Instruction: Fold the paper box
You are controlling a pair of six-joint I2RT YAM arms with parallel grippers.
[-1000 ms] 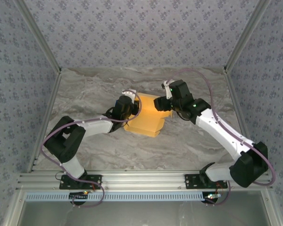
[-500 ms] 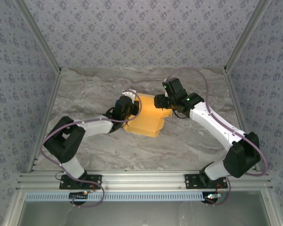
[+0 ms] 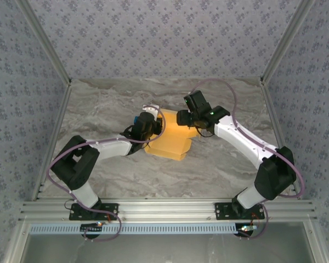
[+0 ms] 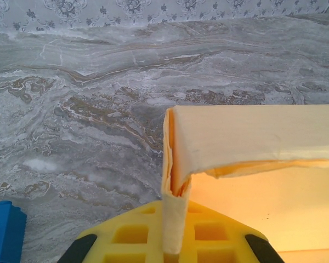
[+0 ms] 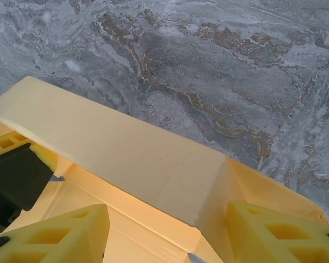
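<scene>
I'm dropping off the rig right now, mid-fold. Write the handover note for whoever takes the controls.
Left pincer: shut, pinching the card at the left end of the raised wall of the paper box.
Right pincer: open, jaws apart on either side of that wall near its right corner, not gripping.
Box: mid-table, between the two arms, base flat.
Done: far long wall stands, its top strip bent inward.
Left: the near side looks flat from above. It probably still needs raising, then tucking the flaps.
</scene>
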